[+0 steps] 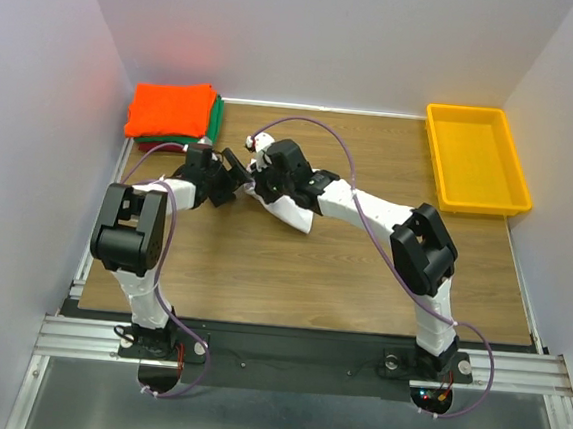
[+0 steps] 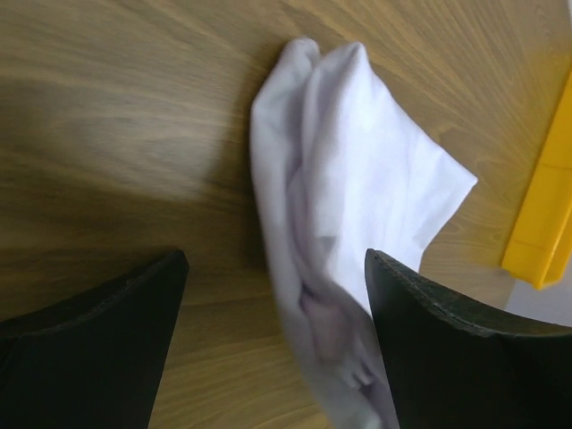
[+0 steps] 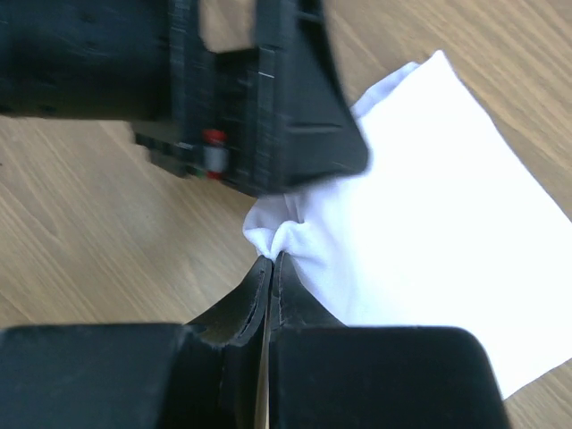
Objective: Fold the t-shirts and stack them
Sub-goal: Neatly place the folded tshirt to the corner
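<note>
Two tools meet over the wooden worktop (image 1: 291,275). The right tool (image 3: 271,268) pinches a crumpled fold of the soft white t-shirt (image 3: 429,232) lying there; the left tool (image 2: 275,268) stands spread over it. Folded orange, green and dark red t-shirts (image 1: 172,112) sit stacked far left, a rigid yellow tray (image 1: 430,152) far right.

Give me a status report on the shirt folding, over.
Left fingers open over white t-shirt. Right fingers shut on its bunched edge. Folded stack back left, nothing blocking.
</note>
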